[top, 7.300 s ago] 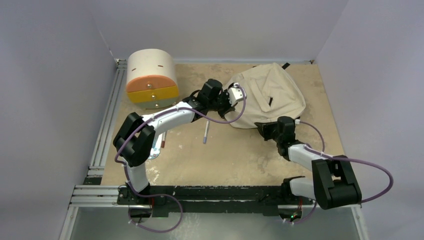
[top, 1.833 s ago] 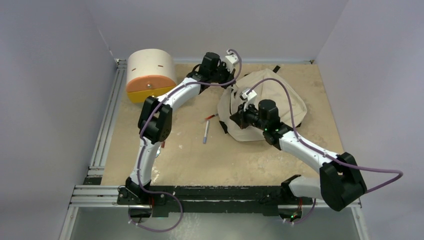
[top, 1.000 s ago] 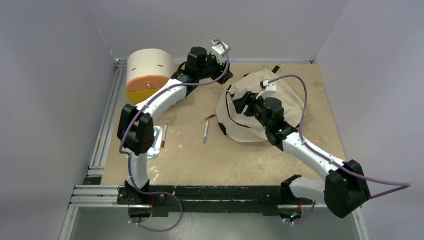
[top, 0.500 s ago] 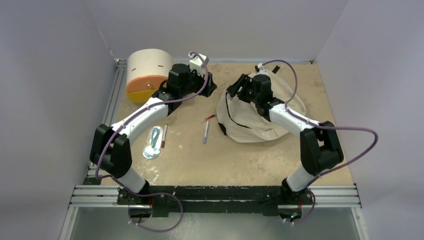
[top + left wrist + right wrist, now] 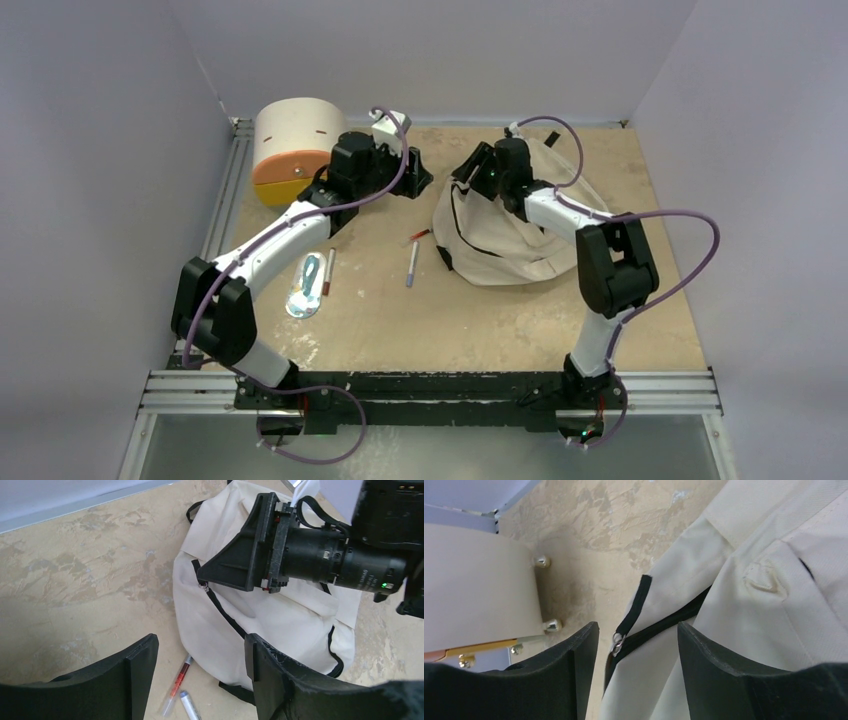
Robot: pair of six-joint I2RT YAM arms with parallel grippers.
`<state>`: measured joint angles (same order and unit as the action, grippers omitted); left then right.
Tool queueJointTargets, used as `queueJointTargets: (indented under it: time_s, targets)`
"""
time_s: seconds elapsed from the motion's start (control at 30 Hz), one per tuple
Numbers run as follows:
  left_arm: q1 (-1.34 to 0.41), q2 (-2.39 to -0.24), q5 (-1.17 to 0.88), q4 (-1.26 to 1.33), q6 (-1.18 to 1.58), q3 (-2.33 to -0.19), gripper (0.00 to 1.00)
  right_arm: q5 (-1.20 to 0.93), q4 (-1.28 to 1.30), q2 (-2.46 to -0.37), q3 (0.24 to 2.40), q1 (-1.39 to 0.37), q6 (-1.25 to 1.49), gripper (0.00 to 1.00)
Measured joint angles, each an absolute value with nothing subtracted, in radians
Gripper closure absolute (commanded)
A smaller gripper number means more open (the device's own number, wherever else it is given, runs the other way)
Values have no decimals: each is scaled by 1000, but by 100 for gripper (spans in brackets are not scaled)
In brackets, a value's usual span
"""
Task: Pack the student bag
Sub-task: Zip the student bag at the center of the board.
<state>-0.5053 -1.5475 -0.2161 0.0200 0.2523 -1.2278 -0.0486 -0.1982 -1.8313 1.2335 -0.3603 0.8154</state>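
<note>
The student bag [image 5: 520, 235] lies flat at the back right of the table, cream with a black zipper line [image 5: 659, 625]. My right gripper [image 5: 466, 172] stands open at the bag's upper left corner. In the right wrist view the gripper [image 5: 636, 650] has its jaws on either side of the metal zipper pull [image 5: 617, 641] and its black tab [image 5: 634, 605], without touching them. My left gripper [image 5: 418, 180] is open and empty, left of the bag and above the table. In the left wrist view the gripper [image 5: 200, 660] faces the bag [image 5: 280, 625] and the right gripper [image 5: 240, 565].
A cream cylindrical drawer box [image 5: 300, 150] with orange and yellow fronts stands at the back left. A red pen [image 5: 420, 235] and a blue-capped pen [image 5: 411, 265] lie just left of the bag. Another pen [image 5: 327, 272] and a small bluish item [image 5: 306, 290] lie farther left.
The left arm has drawn back leftward from the bag's top. The right arm has swung up to the bag's upper left corner, over the zipper pull.
</note>
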Motion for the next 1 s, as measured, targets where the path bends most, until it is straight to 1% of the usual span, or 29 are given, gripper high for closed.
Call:
queueJointTargets:
  time_s: [0.2, 0.6, 0.67, 0.83, 1.0]
  targets:
    - [-505, -1545, -234, 20, 255, -1228, 36, -57, -200, -1885, 1262, -341, 831, 43]
    - [-505, -1545, -271, 19, 255, -1228, 36, -128, -256, -1943, 1279, -338, 852, 46]
    - [-505, -1545, -278, 19, 255, -1228, 36, -135, -267, -1944, 1279, -338, 854, 48]
    - [-505, -1545, -286, 19, 254, -1228, 36, -154, -297, -1944, 1281, -338, 857, 57]
    - [-505, -1545, -291, 19, 254, -1228, 35, -172, -306, -1949, 1290, -338, 861, 58]
